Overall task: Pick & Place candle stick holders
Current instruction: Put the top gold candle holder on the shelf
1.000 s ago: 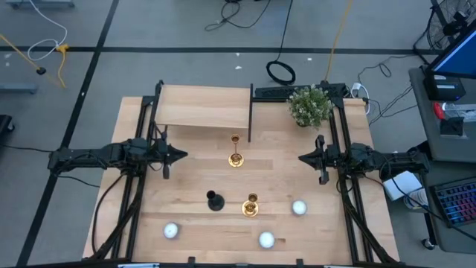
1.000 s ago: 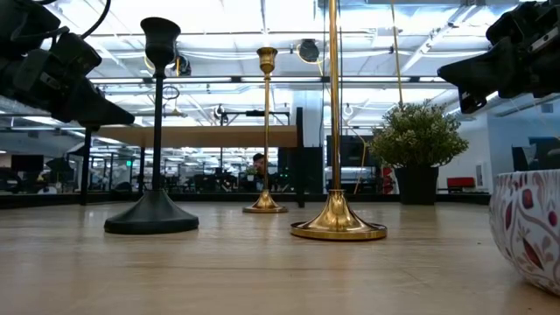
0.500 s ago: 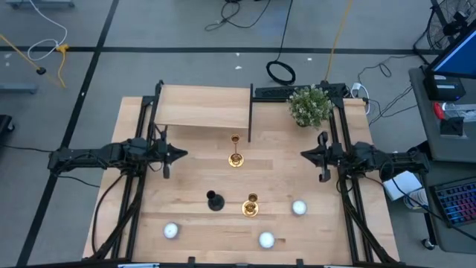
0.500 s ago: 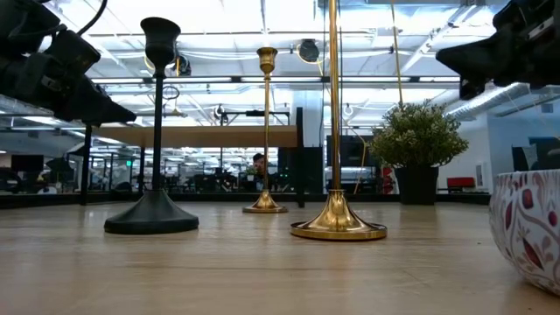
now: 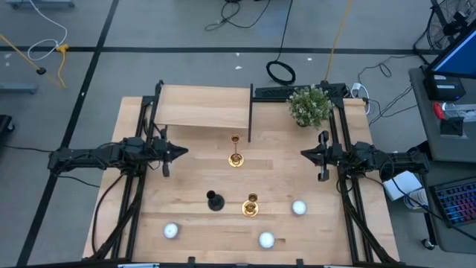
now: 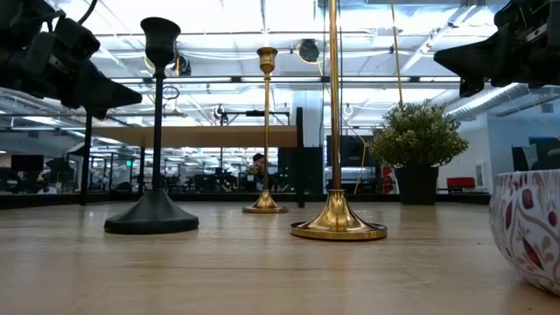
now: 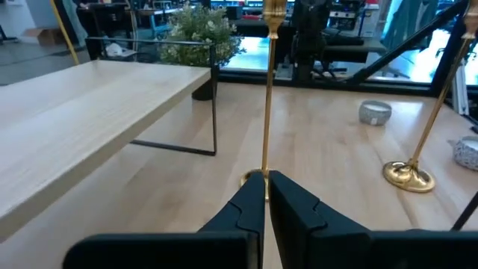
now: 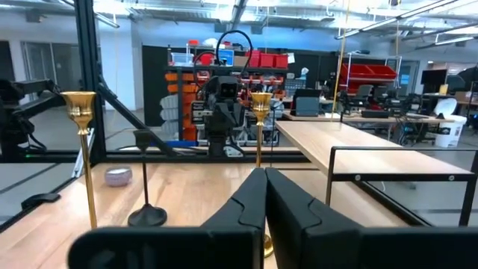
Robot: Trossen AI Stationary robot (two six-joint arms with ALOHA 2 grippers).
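Observation:
Three candle stick holders stand upright on their round bases on the wooden table. One gold holder stands mid-table in front of the shelf, and it shows in the left wrist view. A black holder and a second gold holder stand nearer the front edge. My left gripper hovers shut and empty to the left of the far gold holder, pointing at it. My right gripper hovers shut and empty to its right. Both are above the table in the low view, the left and the right.
A raised wooden shelf on black legs stands at the far left. A bushy green plant stands at the far right. Three small white patterned bowls sit near the front edge.
Both grippers have risen a little above the table, the right one first and then the left. Their fingers stay shut. The candle stick holders have not moved.

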